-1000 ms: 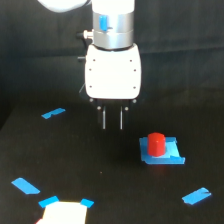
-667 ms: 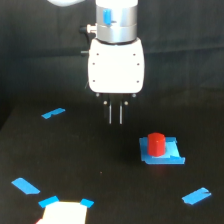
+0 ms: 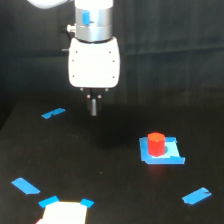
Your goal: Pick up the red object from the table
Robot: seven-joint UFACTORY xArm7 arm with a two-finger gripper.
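**Red cylinder alone on blue patch, closed gripper aloft**

Pictured low and toward the exterior view's right: the red object (image 3: pixel 156 144), a small, plain red-orange cylinder, upright, brighter on top, shaded down the side. Seated on a flat blue square patch (image 3: pixel 162 151) on the matte black table (image 3: pixel 110 175). No label, brand or lettering legible anywhere on it.

Up and toward the exterior view's left, well apart from the cylinder: the gripper (image 3: pixel 94 107), hanging beneath a white housing (image 3: pixel 94 62), two thin dark fingers pressed together with nothing between them, clear of the table surface. Blue mark (image 3: pixel 86 19) visible on the grey wrist section above, too blurred to read.

Scattered about the table: blue tape strips (image 3: pixel 53 113), and a pale sheet (image 3: pixel 63 212) at the bottom edge.
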